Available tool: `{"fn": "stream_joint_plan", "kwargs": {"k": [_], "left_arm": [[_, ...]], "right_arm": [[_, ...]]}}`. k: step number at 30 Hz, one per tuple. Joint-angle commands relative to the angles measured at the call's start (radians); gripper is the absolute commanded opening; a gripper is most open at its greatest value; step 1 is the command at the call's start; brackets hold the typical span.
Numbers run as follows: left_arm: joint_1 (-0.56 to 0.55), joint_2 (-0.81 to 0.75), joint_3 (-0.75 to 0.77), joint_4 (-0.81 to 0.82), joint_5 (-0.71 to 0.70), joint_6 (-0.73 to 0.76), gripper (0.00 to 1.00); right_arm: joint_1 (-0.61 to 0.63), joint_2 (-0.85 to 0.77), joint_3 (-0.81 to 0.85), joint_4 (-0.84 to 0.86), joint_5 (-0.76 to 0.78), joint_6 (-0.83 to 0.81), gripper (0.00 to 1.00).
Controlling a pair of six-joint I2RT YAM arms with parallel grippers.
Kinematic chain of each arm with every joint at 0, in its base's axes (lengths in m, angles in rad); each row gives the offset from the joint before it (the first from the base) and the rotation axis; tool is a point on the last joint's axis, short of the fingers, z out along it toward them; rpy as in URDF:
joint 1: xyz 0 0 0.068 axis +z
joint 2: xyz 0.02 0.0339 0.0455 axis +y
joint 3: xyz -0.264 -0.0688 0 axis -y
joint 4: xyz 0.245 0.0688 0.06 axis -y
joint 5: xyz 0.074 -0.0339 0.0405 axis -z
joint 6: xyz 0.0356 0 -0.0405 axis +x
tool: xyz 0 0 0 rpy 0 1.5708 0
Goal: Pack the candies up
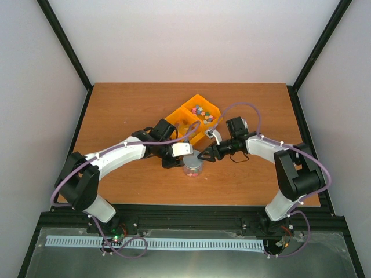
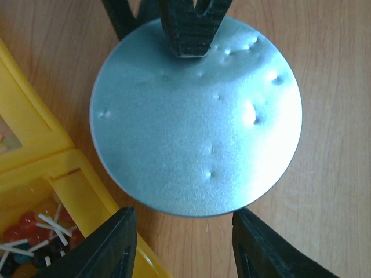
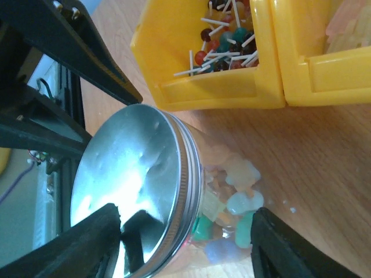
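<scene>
Since the candies (image 3: 235,200) already lie inside the clear jar (image 1: 193,168) under its metal lid (image 2: 197,116), midway between the bench's side edges and nearer the front edge, the step looks like sealing. The right gripper (image 3: 185,211) straddles the lid's edge, jaws wide and gripping nothing. It should close squarely on the wall first. The left gripper (image 2: 182,214) hovers at the lid rim, less open and empty, and should be centred before twisting. The bench top is bare wood grain, with yellow bins (image 1: 194,119) just behind. The walls are plain and pale.
</scene>
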Motion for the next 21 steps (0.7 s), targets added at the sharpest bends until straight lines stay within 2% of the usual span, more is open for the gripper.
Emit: {"fn": "stream_joint_plan", "kwargs": {"k": [1,6,9,12,14,17,19,21], "left_arm": [[0.001,-0.019,0.041,-0.055,0.015,-0.004,0.5],[0.001,-0.076,0.061,-0.077,0.029,-0.047,0.62],[0.006,-0.121,0.077,-0.082,0.03,-0.086,0.81],[0.012,-0.185,0.087,-0.057,0.02,-0.137,0.99],[0.016,-0.235,0.089,-0.019,0.012,-0.181,1.0],[0.018,-0.304,0.046,0.112,0.011,-0.297,1.0],[0.016,-0.314,0.014,0.185,0.017,-0.364,1.0],[0.016,-0.289,0.025,0.16,0.056,-0.349,1.0]], "right_arm": [[0.002,-0.031,0.024,0.028,0.076,-0.026,0.68],[-0.042,-0.158,0.052,-0.007,0.093,-0.087,0.86],[-0.066,-0.256,0.056,-0.033,0.122,-0.153,0.97],[-0.075,-0.38,0.034,-0.023,0.179,-0.225,1.0],[-0.077,-0.466,-0.002,0.043,0.219,-0.219,1.0],[-0.075,-0.572,-0.134,0.257,0.248,-0.108,1.0],[-0.074,-0.585,-0.22,0.455,0.23,0.017,1.0],[-0.07,-0.541,-0.233,0.535,0.174,0.083,1.0]]}}
